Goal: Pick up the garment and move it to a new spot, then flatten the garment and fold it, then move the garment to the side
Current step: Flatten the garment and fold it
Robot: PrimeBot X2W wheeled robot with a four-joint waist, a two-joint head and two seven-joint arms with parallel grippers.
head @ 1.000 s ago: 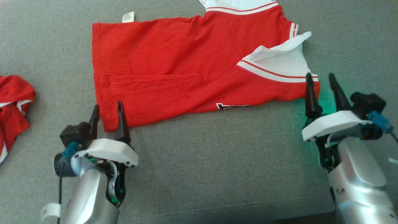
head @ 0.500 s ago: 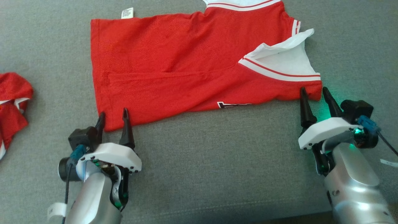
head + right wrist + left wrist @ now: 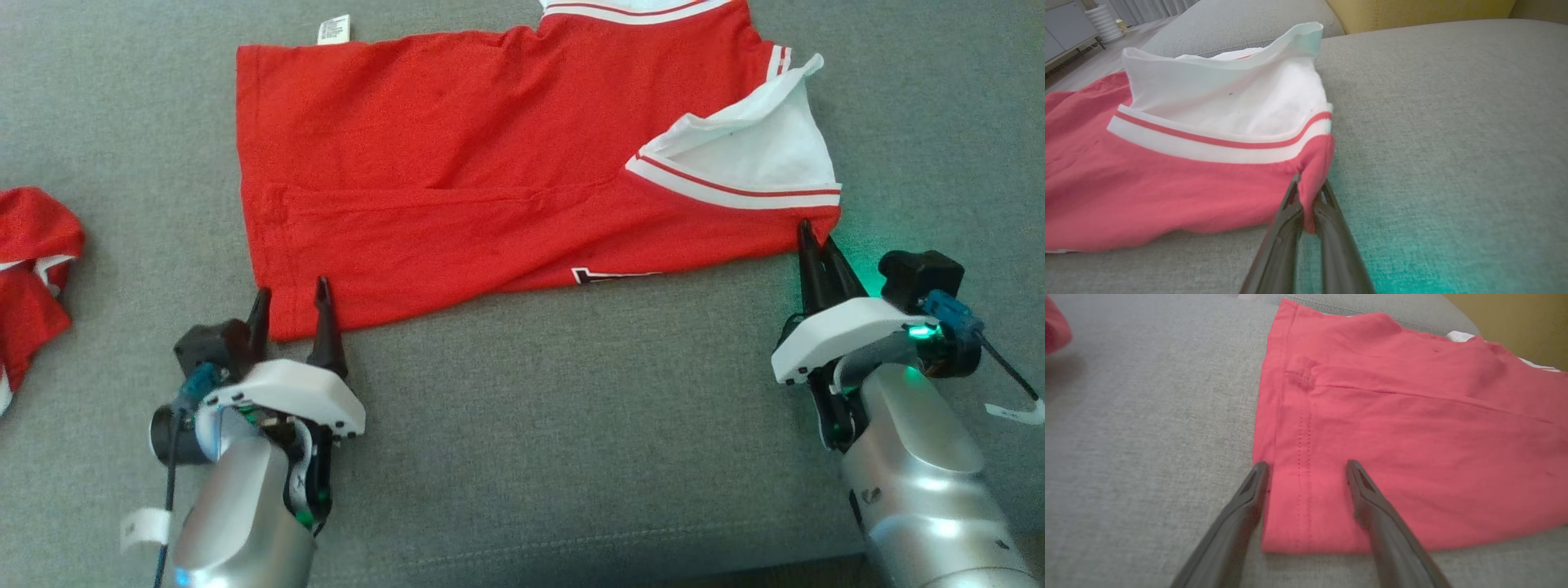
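1. Lying flat on the grey cushion [image 3: 571, 408], the red garment [image 3: 457, 163] spreads across the upper middle of the head view. Its long near edge faces me, with the hem toward my left and the white-trimmed end toward my right.
2. At that right end a white-lined flap [image 3: 759, 139] with red-and-white striped trim stands open. A small white tag [image 3: 334, 30] pokes out at the far left corner, and a bit of black print [image 3: 612, 275] shows along the near edge.
3. My right end effector [image 3: 1310, 190] is clamped on the garment's near right corner. In the right wrist view, a fold of red fabric just below the striped trim is pinched and bunched between the two fingers.
4. My left end effector [image 3: 292, 287] stands spread wide at the near left corner. One finger lines up with the hem's side edge, the other lies over the red cloth, and the stitched hem sits between them. I cannot tell whether the tips touch the cloth.
5. A crumpled red cloth [image 3: 33, 245] lies on the cushion well apart from the garment, at the left edge of the head view.
6. A green glow [image 3: 853, 257] falls on the cushion beside my right wrist.
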